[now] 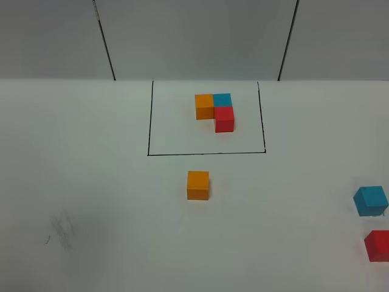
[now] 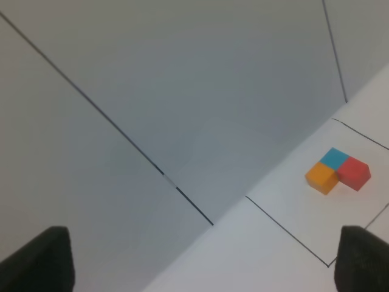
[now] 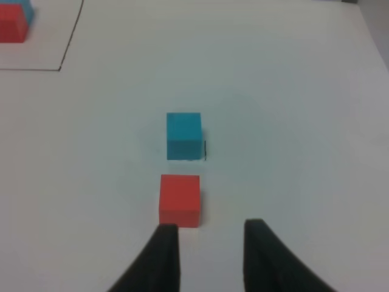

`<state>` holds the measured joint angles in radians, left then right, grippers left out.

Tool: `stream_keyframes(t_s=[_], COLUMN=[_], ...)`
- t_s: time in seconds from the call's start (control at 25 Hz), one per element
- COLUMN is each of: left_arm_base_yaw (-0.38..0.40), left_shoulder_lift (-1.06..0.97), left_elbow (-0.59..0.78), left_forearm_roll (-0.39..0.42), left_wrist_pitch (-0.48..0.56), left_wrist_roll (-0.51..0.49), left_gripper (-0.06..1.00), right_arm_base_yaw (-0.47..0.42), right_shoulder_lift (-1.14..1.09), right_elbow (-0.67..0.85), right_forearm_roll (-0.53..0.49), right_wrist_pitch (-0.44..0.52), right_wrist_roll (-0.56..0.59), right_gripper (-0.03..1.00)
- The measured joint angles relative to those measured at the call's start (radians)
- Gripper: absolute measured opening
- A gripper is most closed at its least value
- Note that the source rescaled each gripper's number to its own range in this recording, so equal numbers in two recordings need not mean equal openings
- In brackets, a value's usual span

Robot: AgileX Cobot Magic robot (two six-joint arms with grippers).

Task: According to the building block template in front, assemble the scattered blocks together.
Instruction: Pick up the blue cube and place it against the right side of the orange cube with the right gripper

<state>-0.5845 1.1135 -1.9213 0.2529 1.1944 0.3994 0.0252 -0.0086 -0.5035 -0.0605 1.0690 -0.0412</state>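
The building block template (image 1: 214,111), an L of orange, blue and red cubes, sits inside a thin black rectangle at the table's far middle. It also shows in the left wrist view (image 2: 337,171). The loose orange cube (image 1: 198,185) lies just in front of the frame. The loose blue cube (image 1: 371,201) and red cube (image 1: 378,245) lie at the right edge. In the right wrist view my right gripper (image 3: 209,226) is open and empty just short of the red cube (image 3: 180,199), with the blue cube (image 3: 183,135) beyond. My left gripper (image 2: 203,237) is open and empty, high off the table.
The white table (image 1: 91,182) ends at a grey panelled wall (image 1: 194,36) behind the frame. A faint smudge (image 1: 61,231) marks the table's front left. A corner of the frame (image 3: 61,68) and the template's red cube (image 3: 12,27) show in the right wrist view.
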Motion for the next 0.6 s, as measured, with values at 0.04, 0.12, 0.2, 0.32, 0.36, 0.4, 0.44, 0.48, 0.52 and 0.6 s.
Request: stream_keyframes(t_s=[0.04, 0.12, 0.2, 0.32, 0.36, 0.4, 0.44, 0.48, 0.52, 0.6], left_arm_base_yaw=[0.000, 0.000, 0.000, 0.000, 0.000, 0.003, 0.009, 0.023, 0.041, 0.102], left_shoulder_lift=[-0.065, -0.195, -0.317, -0.484, -0.534, -0.579, -0.614, -0.652, -0.686, -0.738], left_elbow=[0.054, 0.162, 0.274, 0.448, 0.491, 0.540, 0.586, 0.630, 0.666, 0.742], left_forearm_roll=[0.003, 0.019, 0.029, 0.036, 0.036, 0.032, 0.024, 0.011, -0.010, -0.068], left_wrist_pitch=[0.000, 0.000, 0.000, 0.000, 0.000, 0.000, 0.000, 0.000, 0.000, 0.000], left_wrist_roll=[0.000, 0.000, 0.000, -0.005, -0.016, -0.027, -0.037, -0.044, -0.046, -0.032], left_gripper=[0.90, 0.88, 0.87, 0.84, 0.83, 0.83, 0.82, 0.82, 0.81, 0.80], right_arm_base_yaw=[0.000, 0.000, 0.000, 0.000, 0.000, 0.000, 0.000, 0.000, 0.000, 0.000], right_shoulder_lift=[0.000, 0.000, 0.000, 0.000, 0.000, 0.000, 0.000, 0.000, 0.000, 0.000], right_elbow=[0.000, 0.000, 0.000, 0.000, 0.000, 0.000, 0.000, 0.000, 0.000, 0.000], right_forearm_roll=[0.000, 0.000, 0.000, 0.000, 0.000, 0.000, 0.000, 0.000, 0.000, 0.000], right_wrist_pitch=[0.000, 0.000, 0.000, 0.000, 0.000, 0.000, 0.000, 0.000, 0.000, 0.000], right_wrist_roll=[0.000, 0.000, 0.000, 0.000, 0.000, 0.000, 0.000, 0.000, 0.000, 0.000], right_gripper=[0.00, 0.00, 0.00, 0.00, 0.00, 0.00, 0.00, 0.00, 0.00, 0.00])
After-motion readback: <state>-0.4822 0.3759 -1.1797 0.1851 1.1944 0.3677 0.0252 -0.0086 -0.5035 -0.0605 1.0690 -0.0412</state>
